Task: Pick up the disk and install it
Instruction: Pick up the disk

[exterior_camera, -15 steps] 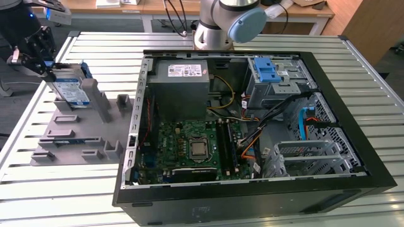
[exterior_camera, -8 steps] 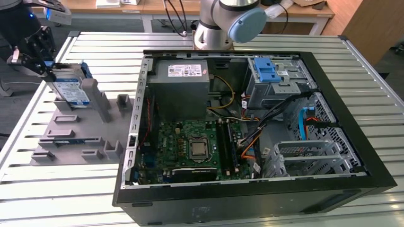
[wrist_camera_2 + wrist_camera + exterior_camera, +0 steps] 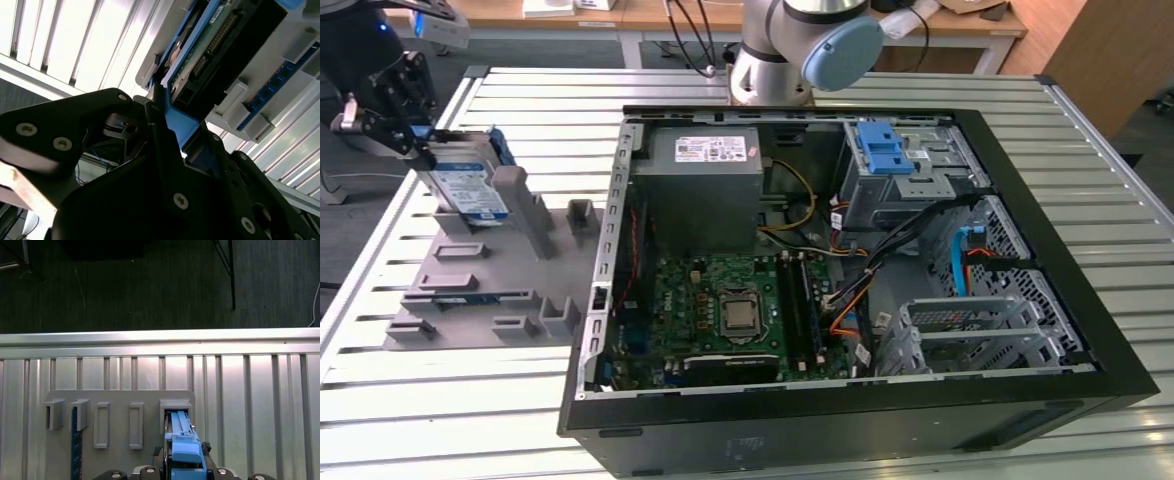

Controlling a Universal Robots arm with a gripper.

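Observation:
The disk (image 3: 464, 185), silver with a blue-and-white label and a blue rail frame, stands on end in a slot of the grey holder (image 3: 480, 300) at the exterior view's left. My gripper (image 3: 416, 148) is at its upper end, shut on the disk's blue frame. In the first wrist view the disk (image 3: 181, 437) runs from my gripper (image 3: 182, 469) down into the holder's (image 3: 120, 400) slot. The second wrist view shows the disk's circuit-board underside (image 3: 220, 40), with a black finger (image 3: 156, 117) pressed against the blue frame.
The open computer case (image 3: 1067, 250) lies to the exterior view's right of the holder, with a grey power-supply box (image 3: 700, 185), a motherboard (image 3: 734, 310) and a drive bay carrying a blue latch (image 3: 887, 150). A blue strip (image 3: 76, 445) sits in another holder slot. The slatted metal table (image 3: 454, 420) ends just beyond the holder.

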